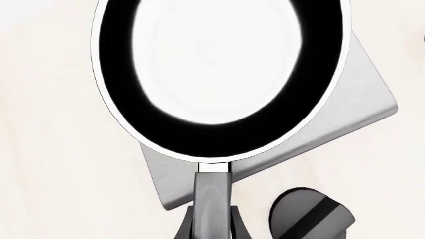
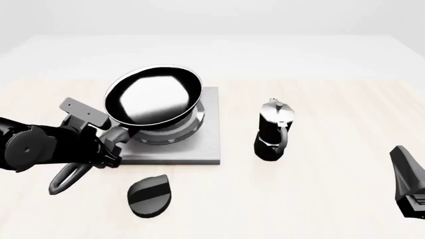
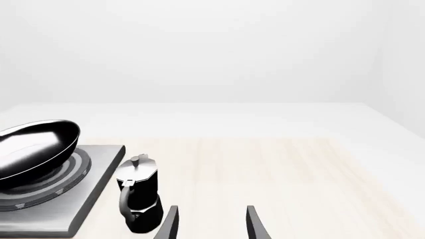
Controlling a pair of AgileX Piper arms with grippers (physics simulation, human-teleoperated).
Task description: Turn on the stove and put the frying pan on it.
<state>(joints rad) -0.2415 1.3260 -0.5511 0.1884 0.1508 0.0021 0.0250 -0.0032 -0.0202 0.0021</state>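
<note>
Frying pan (image 2: 154, 98) empty, tilted over stove (image 2: 202, 144), L fingers (image 2: 109, 144) on handle

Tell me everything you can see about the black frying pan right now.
The round black shallow frying pan has a glossy, mirror-like inside, a thin pale rim and a long curved dark handle joined by a small silver collar. It is tilted, its far edge raised, over the ringed burner of the flat square grey metal stove plate; whether its base touches the burner cannot be told. The left gripper is shut on its handle. The black teardrop-shaped knob lies apart, nearer the camera.
</note>
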